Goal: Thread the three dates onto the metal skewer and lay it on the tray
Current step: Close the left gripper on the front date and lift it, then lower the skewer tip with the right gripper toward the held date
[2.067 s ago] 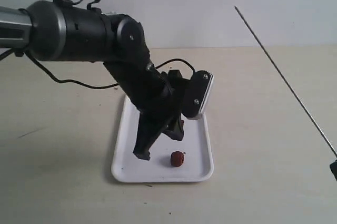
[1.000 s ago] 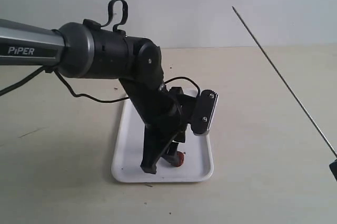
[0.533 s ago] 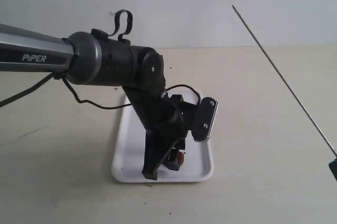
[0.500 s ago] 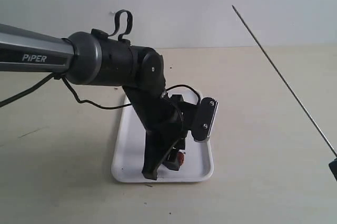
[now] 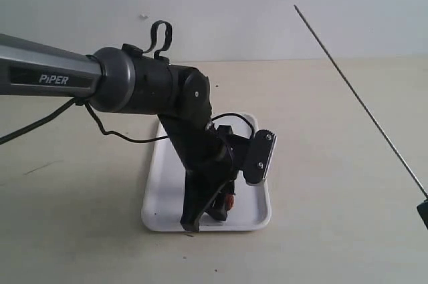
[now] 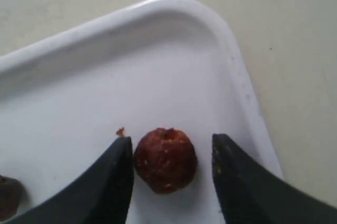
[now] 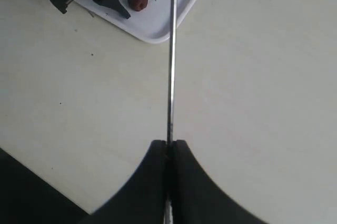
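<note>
**Beige tabletop [image 5: 334, 164], white tray [image 5: 164, 184]: 1st date lined up, nothing threaded yet**

Plain pale wall [image 5: 267, 3] behind; tray sits near the middle of the tabletop. Left end effector [image 6: 168, 147] is down inside the tray by a corner, jaws spread, one finger on each side of a date [image 6: 166, 159]. One finger looks to be touching it or nearly so, the other shows a clear gap, so no clamp yet. In the ext. view that date is just a red spot low beside the fingers. A 2nd dark lump [image 6: 6, 197] peeks in at the edge of the left wrist view, also on the tray; prob. another date. The 3rd isn't visible, maybe hidden by the arm.

Right end effector [image 7: 168, 147] is pressed together, pinching the skewer [image 7: 171, 50] at its base. The rod is bare along its visible length, held up off the tabletop on the right, well apart from the tray, tip slanting up toward the wall.

Progress, as I judge it: early. 0 of 3 dates on the rod, and the skewer isn't on the tray. Left to do: close on this date, lift it, bring it to the tip, push it on. Then repeat x2 and lay the loaded skewer on the tray.
</note>
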Available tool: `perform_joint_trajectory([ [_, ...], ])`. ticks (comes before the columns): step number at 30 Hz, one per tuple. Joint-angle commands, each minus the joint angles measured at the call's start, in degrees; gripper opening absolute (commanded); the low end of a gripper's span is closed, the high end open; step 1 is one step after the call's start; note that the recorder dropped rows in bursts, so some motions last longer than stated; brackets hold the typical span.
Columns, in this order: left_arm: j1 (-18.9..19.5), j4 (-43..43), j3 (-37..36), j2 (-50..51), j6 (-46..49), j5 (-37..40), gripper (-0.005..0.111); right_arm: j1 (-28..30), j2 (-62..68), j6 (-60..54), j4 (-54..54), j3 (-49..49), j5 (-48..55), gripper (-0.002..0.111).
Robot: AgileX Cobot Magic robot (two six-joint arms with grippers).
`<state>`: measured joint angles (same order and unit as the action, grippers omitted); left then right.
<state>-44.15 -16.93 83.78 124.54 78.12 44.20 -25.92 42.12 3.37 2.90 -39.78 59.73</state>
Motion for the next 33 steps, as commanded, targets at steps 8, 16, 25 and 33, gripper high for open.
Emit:
perform_joint_trajectory([
  [8, -0.1, 0.3, 0.1, 0.1, 0.1, -0.7, 0.026, -0.1, 0.1, -0.8, -0.2, 0.1, -1.1, 0.0],
  [16, -0.1, 0.3, 0.1, -1.3, 0.1, -1.1, 0.026, -0.1, 0.1, -0.5, -0.3, 0.1, -1.1, 0.0],
  [25, -0.1, 3.4, 0.1, -4.8, -0.1, 0.4, 0.026, -0.1, 0.1, 1.5, -5.1, 0.1, 2.4, 0.0],
  [33, 0.3, 8.1, 0.1, -9.1, -0.1, 0.1, 0.026, -0.1, 2.2, 1.7, -7.6, 0.1, 9.9, 0.0],
])
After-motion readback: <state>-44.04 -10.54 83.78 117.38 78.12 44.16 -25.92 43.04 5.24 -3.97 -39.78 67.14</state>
